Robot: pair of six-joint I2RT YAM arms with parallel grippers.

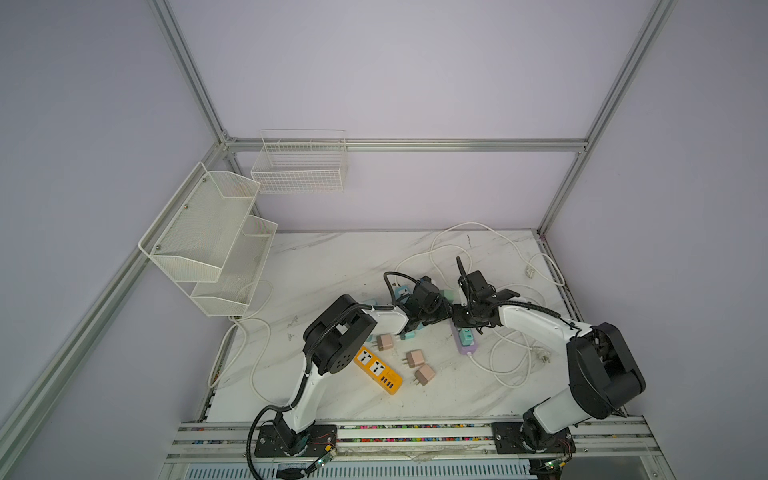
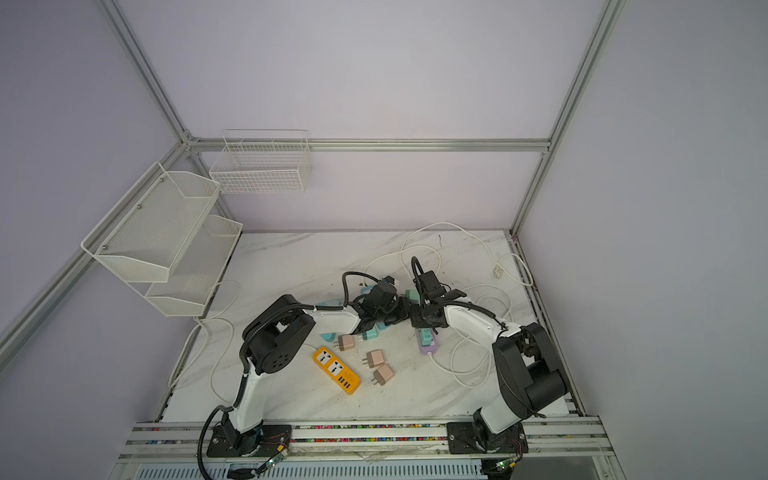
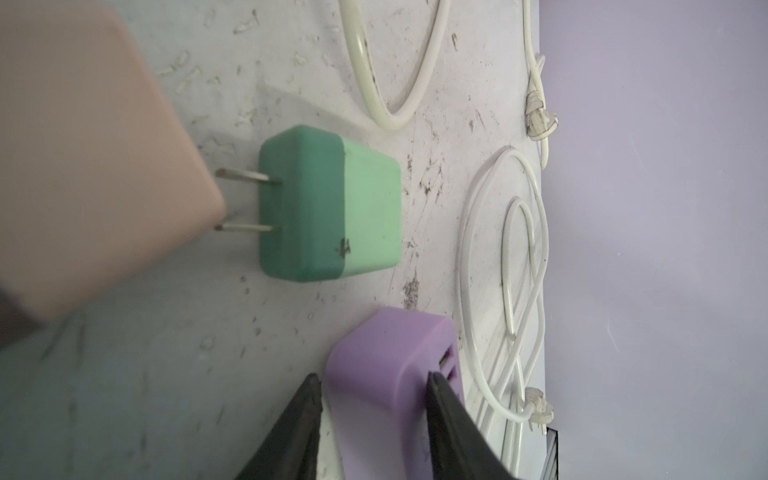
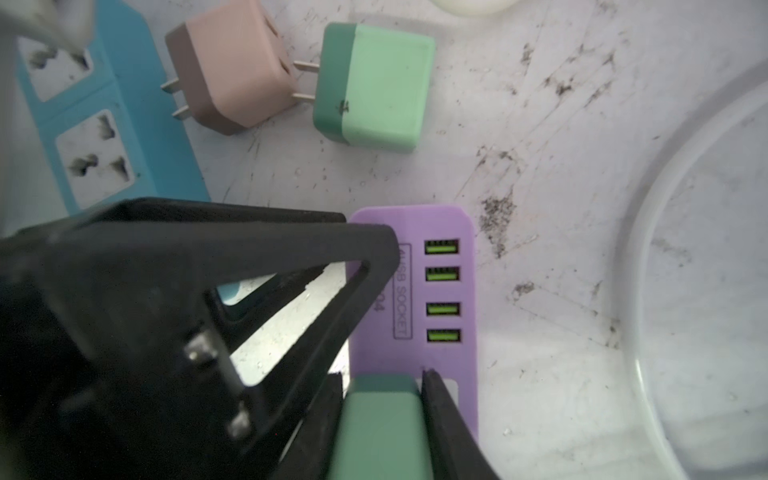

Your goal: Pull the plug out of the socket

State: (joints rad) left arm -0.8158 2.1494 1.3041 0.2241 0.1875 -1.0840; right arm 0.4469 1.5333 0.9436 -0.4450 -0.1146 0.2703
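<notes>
The white marbled worktop (image 1: 332, 270) suggests a job partly done. The orange power strip (image 1: 378, 371) and the blue power strip (image 4: 133, 75) show bare sockets. Square plugs lie scattered about, among them a loose green plug (image 4: 386, 83) with its prongs against a loose pink plug (image 4: 237, 70). What is left sits on the purple power strip (image 4: 415, 220) with lime USB ports. The right end effector (image 4: 382, 376) is clamped on a two-tone green plug (image 4: 382, 424) that, as far as I can judge, is still seated in that strip's socket, so the pull itself remains. The left end effector (image 3: 372, 377) has a finger on either side of the strip's end, though I cannot tell whether they press it or stand slack. As for containers, the white two-tier mesh rack (image 1: 208, 232) on the left wall and the smaller white wire basket (image 1: 299, 166) on the back wall both appear empty.
</notes>
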